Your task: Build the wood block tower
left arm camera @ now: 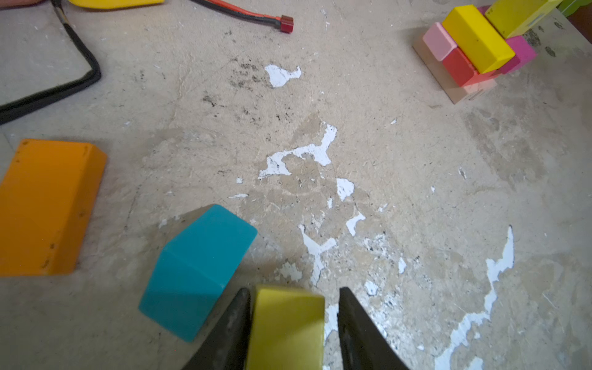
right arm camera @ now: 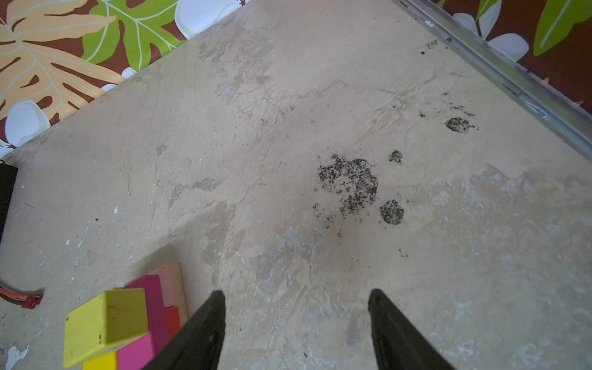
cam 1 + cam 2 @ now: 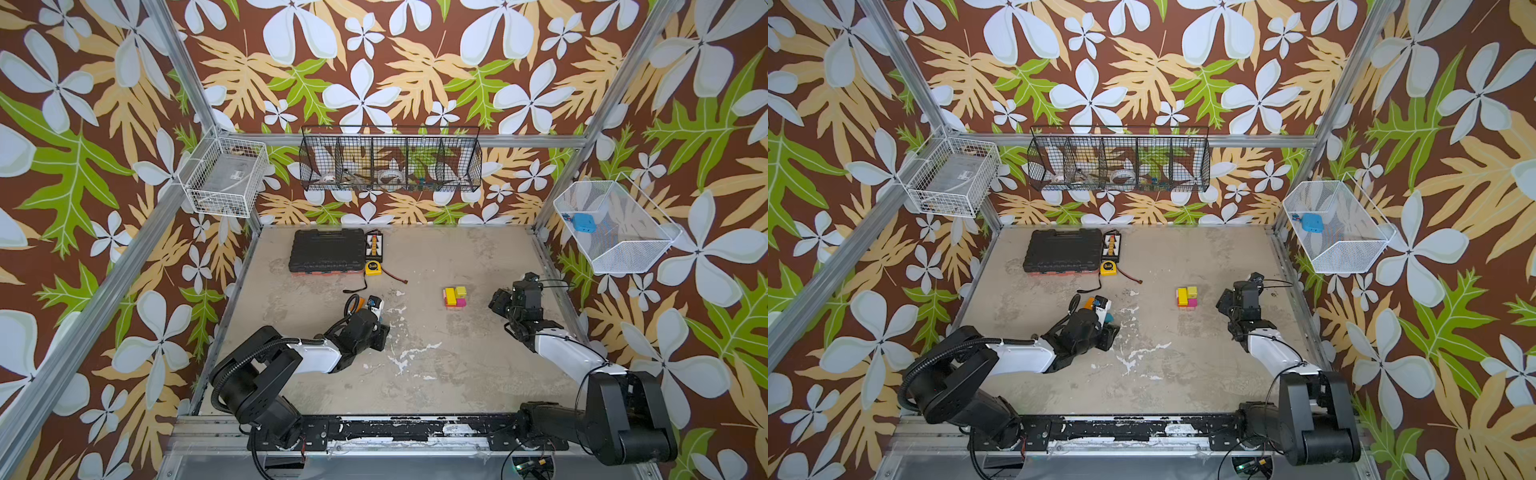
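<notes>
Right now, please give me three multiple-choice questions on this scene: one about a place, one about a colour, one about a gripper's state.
1. Where does the teal block lie?
A) on the tower
B) on the table, beside the left gripper
C) in a wire basket

2. What colour is the block between the left gripper's jaws?
A) yellow
B) red
C) teal

3. How is the right gripper?
A) shut on a pink block
B) shut on the orange block
C) open and empty

Key:
1 B, it lies on the table close beside one left finger.
2 A, a yellow block sits between the jaws.
3 C, only bare table shows between its fingers.
</notes>
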